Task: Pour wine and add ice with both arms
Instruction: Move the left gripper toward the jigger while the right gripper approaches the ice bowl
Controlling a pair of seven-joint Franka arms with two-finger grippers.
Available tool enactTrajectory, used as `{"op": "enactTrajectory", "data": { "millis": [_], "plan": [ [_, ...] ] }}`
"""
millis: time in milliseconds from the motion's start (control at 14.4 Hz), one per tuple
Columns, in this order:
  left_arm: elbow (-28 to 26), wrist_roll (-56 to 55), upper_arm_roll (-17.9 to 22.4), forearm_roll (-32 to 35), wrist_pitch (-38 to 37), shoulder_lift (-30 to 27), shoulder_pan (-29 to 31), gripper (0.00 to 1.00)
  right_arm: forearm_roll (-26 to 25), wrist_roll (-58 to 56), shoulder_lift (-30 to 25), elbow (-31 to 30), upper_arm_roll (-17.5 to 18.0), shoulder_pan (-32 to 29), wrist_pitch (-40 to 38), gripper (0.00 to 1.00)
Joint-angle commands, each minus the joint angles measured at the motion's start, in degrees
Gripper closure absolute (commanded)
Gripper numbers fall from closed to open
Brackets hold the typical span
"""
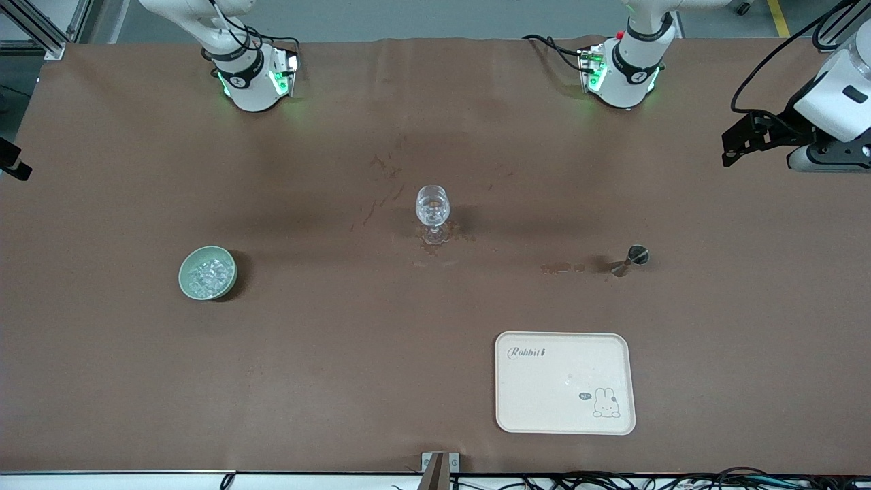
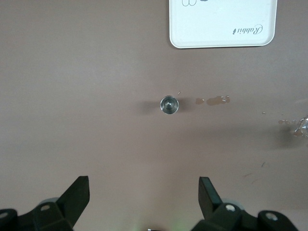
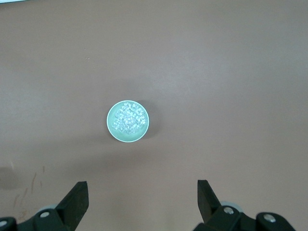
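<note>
A clear stemmed glass [image 1: 433,207] stands upright at the table's middle; its edge shows in the left wrist view [image 2: 303,127]. A pale green bowl [image 1: 207,272] holding several small clear ice lumps [image 1: 209,274] sits toward the right arm's end. A small metal cup [image 1: 633,257] stands toward the left arm's end. My left gripper [image 2: 144,185] is open and empty, high over the table above the metal cup [image 2: 169,104]. My right gripper [image 3: 143,188] is open and empty, high over the bowl [image 3: 128,121] and its ice [image 3: 128,118]. No wine bottle is in view.
A cream tray [image 1: 565,382] with a rabbit print lies nearer the front camera than the metal cup; it also shows in the left wrist view [image 2: 222,24]. Brown stains [image 1: 565,267] mark the brown cover beside the cup and around the glass's foot.
</note>
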Motion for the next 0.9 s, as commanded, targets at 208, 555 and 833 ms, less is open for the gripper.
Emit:
{"op": "enactTrajectory", "data": {
  "millis": [208, 555, 833],
  "plan": [
    [3.07, -2.91, -0.11, 0.09, -0.2, 1.69, 0.41, 0.0, -0.02, 0.38, 0.46, 1.07, 0.42, -0.04, -0.96, 0.0],
    [6.23, -2.91, 0.24, 0.09, -0.11, 5.99, 2.86, 0.0, 0.07, 0.3, 0.46, 1.07, 0.51, -0.13, -1.13, 0.0],
    [6.94, -3.07, 0.07, -0.79, -0.2, 10.91, 8.14, 0.0, 0.24, 0.38, 0.46, 1.07, 0.51, -0.04, -0.95, 0.0]
  ]
}}
